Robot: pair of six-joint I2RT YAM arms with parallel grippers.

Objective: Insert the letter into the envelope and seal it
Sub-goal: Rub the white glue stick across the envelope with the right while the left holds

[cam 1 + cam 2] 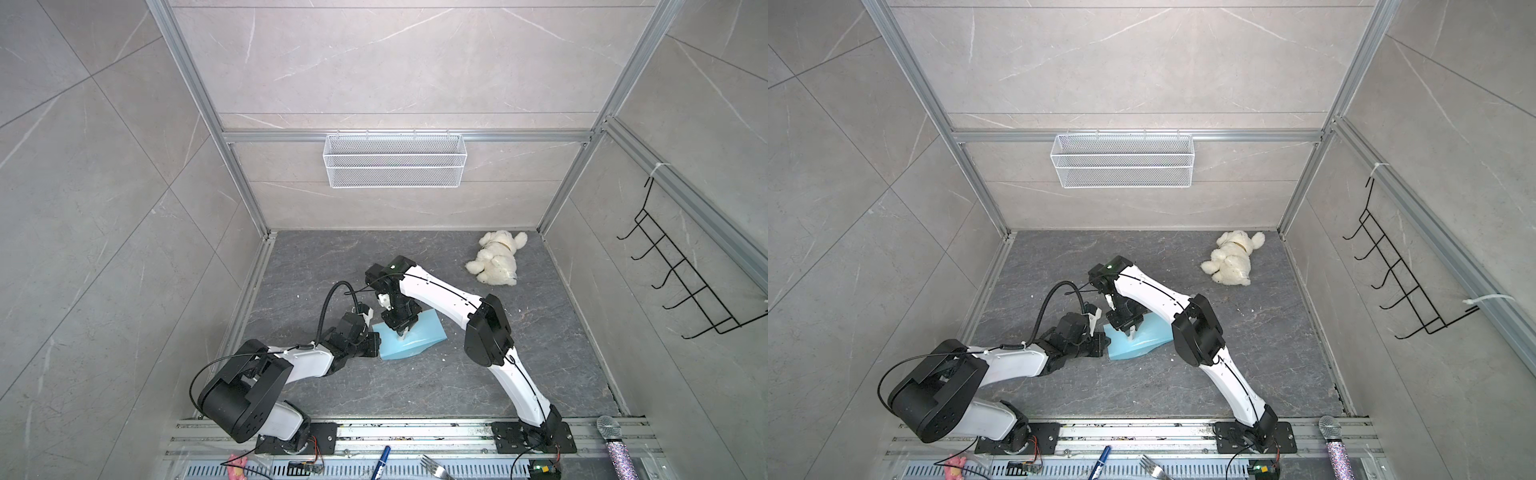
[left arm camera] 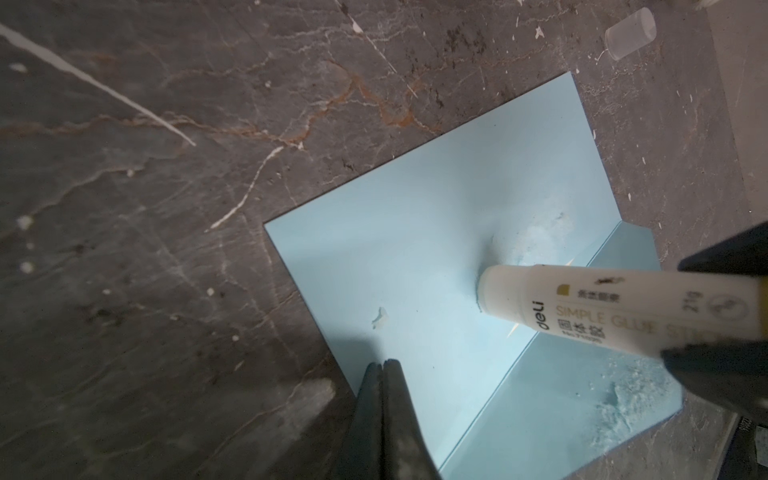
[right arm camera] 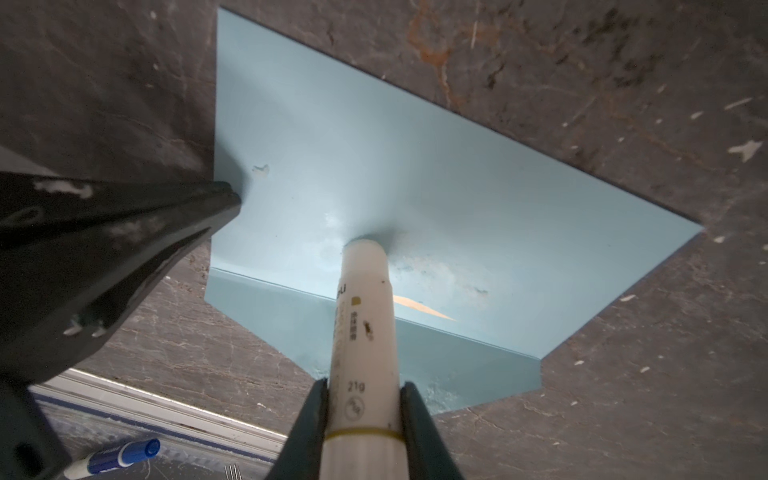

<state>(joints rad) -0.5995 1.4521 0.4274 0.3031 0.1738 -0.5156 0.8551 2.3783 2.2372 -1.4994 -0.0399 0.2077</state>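
Nearest the right wrist camera, the glue stick (image 3: pixel 363 332) is clamped between the jaws of the right gripper (image 3: pixel 365 390), and its tip is pressed onto the envelope (image 3: pixel 457 187), just beyond the mouth fold. The left gripper (image 2: pixel 383 365) is clenched on nothing, and its closed tips are set on one edge of the envelope. The envelope is laid flat on the bench (image 2: pixel 166 249) with its flap (image 3: pixel 415 345) open. The letter (image 3: pixel 419 309) is inside the envelope; only a tan sliver is seen at the mouth.

Several slips are judged possible. The paper is dimpled around the glue tip, so it could be wrinkled or torn by a hard drag. Since the envelope is pinned at one edge only, it could be swung round that point by a sideways stroke. Glue could be carried onto the exposed sliver, and the letter would then be stuck to the flap. White smears (image 2: pixel 544 228) are spread on the envelope's body and flap, and any outside the flap's reach would be left tacky.

How deep the letter sits cannot be told. The contact under the glue tip is hidden by the stick itself. In both top views much of the envelope is covered by the right gripper, and in the left wrist view part of the flap is hidden behind it. No print can be made out on the envelope.
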